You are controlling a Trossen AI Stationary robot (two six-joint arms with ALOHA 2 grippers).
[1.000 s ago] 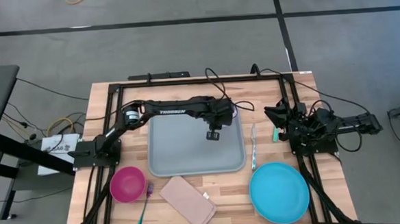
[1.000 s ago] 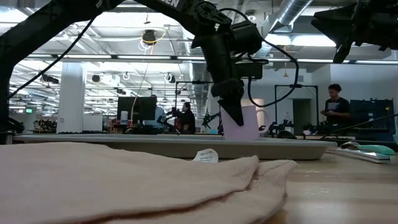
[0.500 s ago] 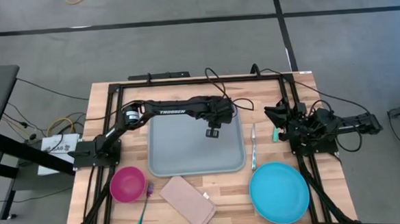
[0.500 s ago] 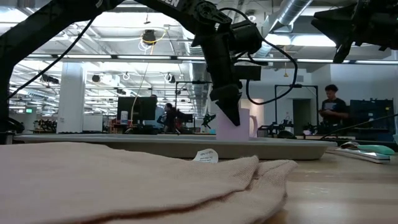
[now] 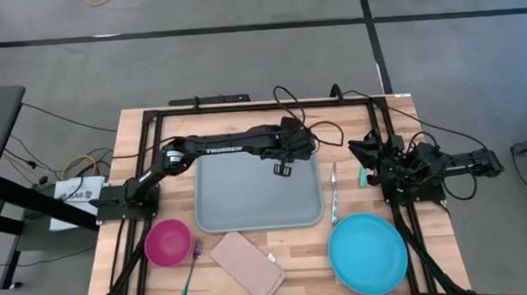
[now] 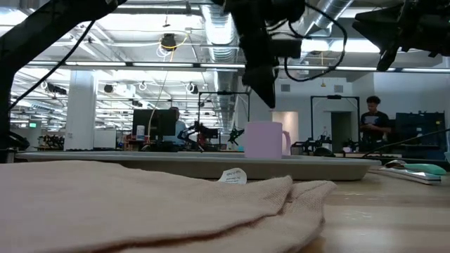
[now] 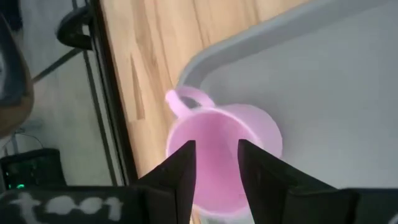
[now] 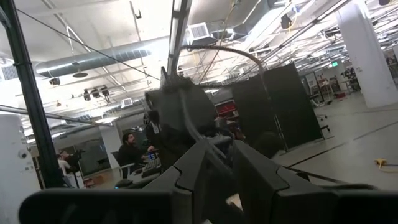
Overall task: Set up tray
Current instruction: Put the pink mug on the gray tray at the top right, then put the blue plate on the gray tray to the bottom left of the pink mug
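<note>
Tray: pale grey-blue, lying flat at the centre of the wooden tabletop. Pink mug: upright on the tray's far right part, handle toward the corner. Left pincer: above the mug, fingers spread, clear of it. Right pincer: at the tabletop's right side, away from the tray; spread or pressed together cannot be told. Blue plate, pink bowl, beige napkin: in front of the tray.

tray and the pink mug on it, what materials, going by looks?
Tray: probably moulded plastic, matte pale grey-blue; rounded corners, one-piece raised rim, no glare.
Pink mug: likely plastic, possibly glazed ceramic; uniform pastel pink, smooth wall, soft sheen. Cannot settle which.
</note>
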